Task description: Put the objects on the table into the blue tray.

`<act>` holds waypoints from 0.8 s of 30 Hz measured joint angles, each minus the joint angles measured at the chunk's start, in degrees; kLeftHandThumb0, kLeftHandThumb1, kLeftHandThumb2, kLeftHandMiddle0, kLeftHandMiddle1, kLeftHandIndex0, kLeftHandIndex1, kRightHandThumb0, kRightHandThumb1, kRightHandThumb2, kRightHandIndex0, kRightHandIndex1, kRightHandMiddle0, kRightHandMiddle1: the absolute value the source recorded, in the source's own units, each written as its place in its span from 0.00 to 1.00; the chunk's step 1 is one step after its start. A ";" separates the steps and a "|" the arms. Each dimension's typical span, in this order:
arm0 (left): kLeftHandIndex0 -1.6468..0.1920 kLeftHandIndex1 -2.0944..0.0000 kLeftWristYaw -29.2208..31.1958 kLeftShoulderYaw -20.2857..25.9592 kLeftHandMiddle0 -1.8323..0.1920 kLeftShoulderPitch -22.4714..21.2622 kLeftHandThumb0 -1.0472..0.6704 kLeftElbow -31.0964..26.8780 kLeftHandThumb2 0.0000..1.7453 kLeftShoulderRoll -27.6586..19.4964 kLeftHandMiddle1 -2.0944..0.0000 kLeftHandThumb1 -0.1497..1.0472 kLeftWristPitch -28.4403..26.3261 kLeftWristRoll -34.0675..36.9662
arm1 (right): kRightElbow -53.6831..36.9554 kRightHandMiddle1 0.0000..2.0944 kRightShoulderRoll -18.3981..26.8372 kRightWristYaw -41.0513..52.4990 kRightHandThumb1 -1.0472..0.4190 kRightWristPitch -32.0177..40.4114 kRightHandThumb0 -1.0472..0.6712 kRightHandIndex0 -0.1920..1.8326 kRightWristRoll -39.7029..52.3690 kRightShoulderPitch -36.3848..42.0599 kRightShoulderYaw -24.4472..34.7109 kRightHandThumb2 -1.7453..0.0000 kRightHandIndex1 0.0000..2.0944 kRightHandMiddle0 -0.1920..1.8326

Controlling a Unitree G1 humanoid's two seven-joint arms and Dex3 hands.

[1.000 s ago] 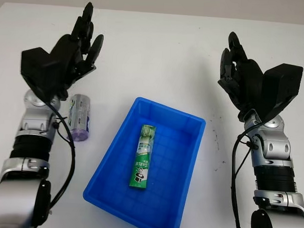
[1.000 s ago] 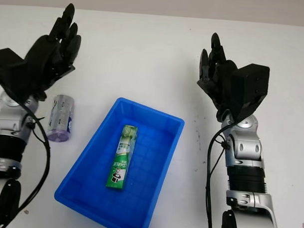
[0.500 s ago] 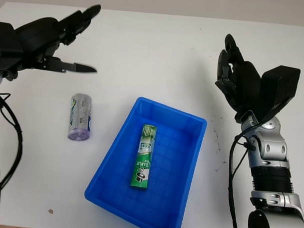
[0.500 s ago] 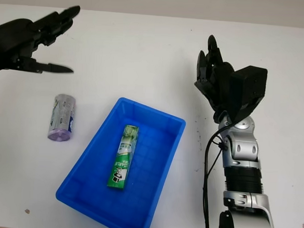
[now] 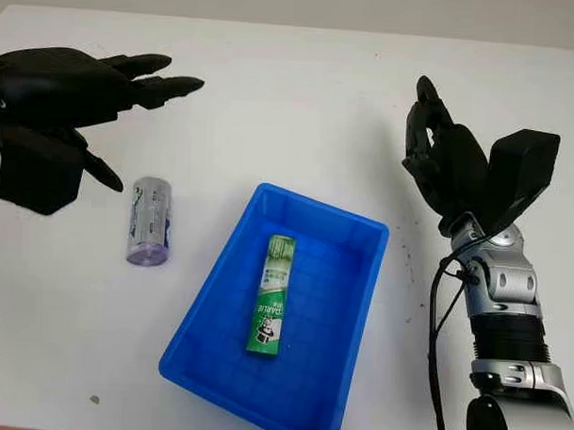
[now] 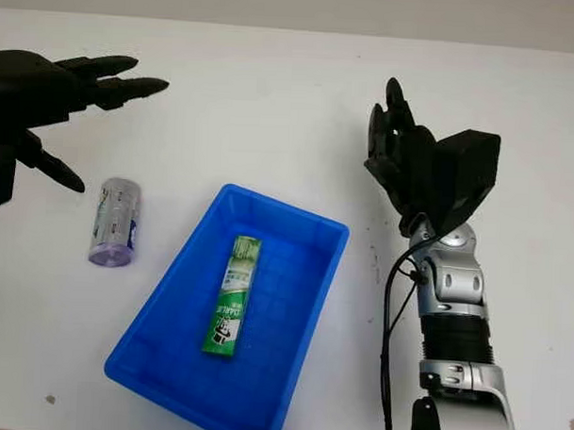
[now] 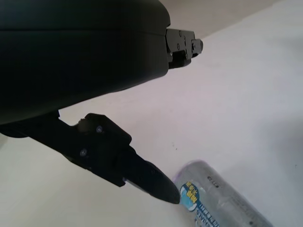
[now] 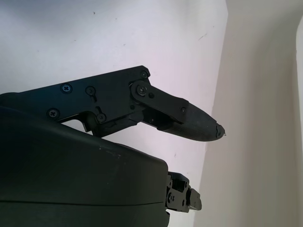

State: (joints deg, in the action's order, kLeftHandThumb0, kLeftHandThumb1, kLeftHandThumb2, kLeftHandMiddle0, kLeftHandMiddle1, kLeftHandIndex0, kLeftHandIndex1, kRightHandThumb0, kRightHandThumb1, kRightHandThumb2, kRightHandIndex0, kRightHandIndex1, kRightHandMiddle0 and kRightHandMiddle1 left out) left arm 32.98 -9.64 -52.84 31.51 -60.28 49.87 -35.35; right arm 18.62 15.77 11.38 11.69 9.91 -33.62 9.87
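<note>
We see the silver can lying on its side on the white surface just left of the blue tray, which holds a green tube, with our left robot hand released above the can and our right robot hand released, raised right of the tray.

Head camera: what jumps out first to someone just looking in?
The blue tray sits mid-table with a green toothpaste box lying inside. On the table left of it, outside the tray, lies a silver-purple cylinder, with the open left hand above and beside it, holding nothing. The right hand is raised at the right, open.
</note>
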 measured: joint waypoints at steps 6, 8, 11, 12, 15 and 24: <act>0.92 0.97 -10.16 -2.45 0.94 -1.51 0.39 0.95 0.04 -3.24 0.97 0.81 10.20 -10.54 | 1.96 0.00 -0.16 0.12 0.00 -0.70 0.26 0.00 0.00 -0.55 0.00 0.56 0.00 0.00; 0.92 0.97 -11.11 -3.24 0.94 -1.56 0.38 0.55 0.04 -4.05 0.97 0.81 11.45 -13.05 | 2.32 0.00 -0.16 0.24 0.00 -1.26 0.26 0.00 0.00 -0.59 0.00 0.56 0.00 0.00; 0.91 0.97 -15.72 -3.51 0.93 -1.08 0.45 0.11 0.04 -4.93 0.97 0.88 13.99 -15.51 | 2.51 0.00 -0.23 0.28 0.00 -1.34 0.26 0.00 0.04 -0.61 0.01 0.56 0.00 0.00; 0.91 0.97 -17.18 -3.51 0.93 -0.82 0.46 0.09 0.05 -4.98 0.97 0.89 14.54 -16.09 | 2.51 0.00 -0.26 0.25 0.00 -1.34 0.26 0.00 0.04 -0.62 0.00 0.56 0.00 0.00; 0.90 0.97 -20.19 -3.61 0.92 0.84 0.44 0.28 0.03 -5.11 0.97 0.87 16.26 -16.87 | 2.53 0.00 -0.28 0.25 0.00 -1.34 0.26 0.00 0.03 -0.64 -0.01 0.56 0.00 0.00; 0.88 0.96 -18.79 -5.68 0.91 4.60 0.39 1.39 0.02 -5.18 0.97 0.81 18.18 -14.60 | 2.54 0.00 -0.28 0.04 0.00 -1.26 0.26 0.00 0.06 -0.66 0.01 0.57 0.00 0.00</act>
State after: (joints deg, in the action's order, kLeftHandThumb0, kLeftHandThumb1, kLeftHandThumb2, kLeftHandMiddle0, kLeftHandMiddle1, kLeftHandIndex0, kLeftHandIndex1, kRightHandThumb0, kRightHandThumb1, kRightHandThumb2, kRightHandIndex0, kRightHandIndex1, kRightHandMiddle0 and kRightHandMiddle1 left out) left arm 14.19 -15.32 -48.24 32.90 -65.46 68.05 -49.95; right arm 21.16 15.49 11.42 10.43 9.96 -34.28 9.88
